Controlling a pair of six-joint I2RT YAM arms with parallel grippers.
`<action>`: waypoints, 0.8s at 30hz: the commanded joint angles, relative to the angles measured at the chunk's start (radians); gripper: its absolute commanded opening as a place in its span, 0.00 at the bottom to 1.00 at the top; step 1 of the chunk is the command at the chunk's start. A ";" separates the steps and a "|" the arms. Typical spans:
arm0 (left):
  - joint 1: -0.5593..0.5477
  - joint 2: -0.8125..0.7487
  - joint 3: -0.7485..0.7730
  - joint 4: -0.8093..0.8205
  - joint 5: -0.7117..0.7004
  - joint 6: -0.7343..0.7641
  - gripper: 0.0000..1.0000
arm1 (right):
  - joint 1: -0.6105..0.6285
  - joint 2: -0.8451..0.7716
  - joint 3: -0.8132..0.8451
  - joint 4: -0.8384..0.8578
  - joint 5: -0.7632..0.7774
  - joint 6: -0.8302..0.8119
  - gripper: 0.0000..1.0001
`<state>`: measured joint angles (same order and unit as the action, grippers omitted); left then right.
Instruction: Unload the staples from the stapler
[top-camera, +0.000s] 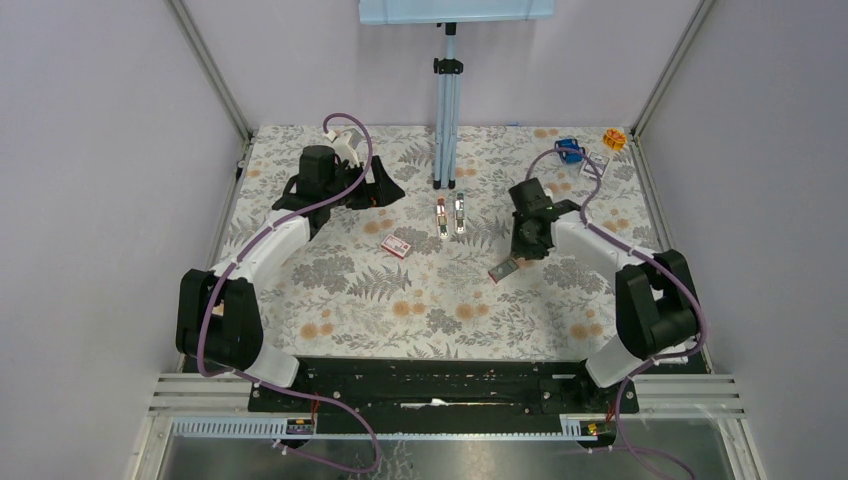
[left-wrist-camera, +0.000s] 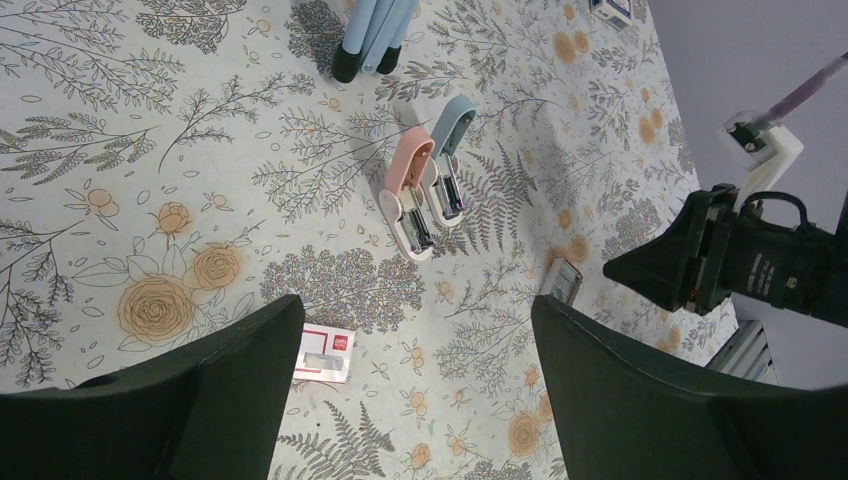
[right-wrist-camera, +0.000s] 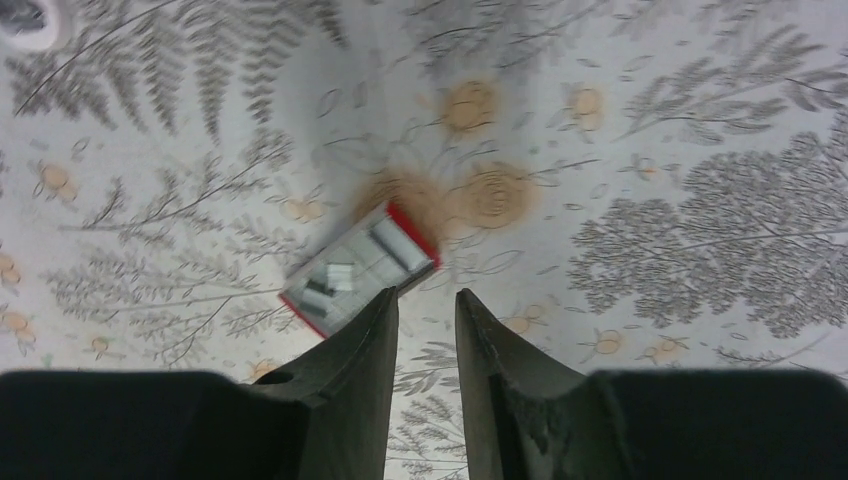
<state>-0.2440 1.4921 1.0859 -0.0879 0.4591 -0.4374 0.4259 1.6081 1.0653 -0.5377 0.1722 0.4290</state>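
The floral table fills every view, but only the top camera shows the stand rising at the back and both arms at once. From there the staplers are two small slivers near the middle. The left wrist view shows them clearly: a pink stapler and a blue stapler lying side by side, both hinged open with the metal channels bare.

The left gripper hangs above the table with its jaws spread wide and nothing between them. Both staplers lie ahead of its fingertips, well apart from them. A red-and-white box lies just beside its left finger.

The right gripper points down at the cloth to the right of the staplers, apart from them. Its jaws stand a narrow slit apart and hold nothing. Its own blurred view shows what lies at its tips: a red-edged tray with pale strips inside, just ahead of the left finger.

The box carries a label, and the right gripper's housing has white lettering; both are too small to read.
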 joint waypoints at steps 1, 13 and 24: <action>0.000 -0.017 0.002 0.034 -0.008 0.007 0.88 | -0.101 -0.063 -0.050 0.036 -0.010 0.054 0.35; 0.000 -0.017 0.009 0.022 -0.009 0.009 0.88 | -0.139 0.128 0.107 0.135 -0.218 0.001 0.43; 0.000 -0.009 0.009 0.022 -0.003 0.006 0.88 | -0.070 0.267 0.180 -0.021 -0.051 -0.059 0.46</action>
<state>-0.2440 1.4921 1.0859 -0.0891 0.4583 -0.4374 0.3122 1.8576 1.2171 -0.4732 0.0441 0.4080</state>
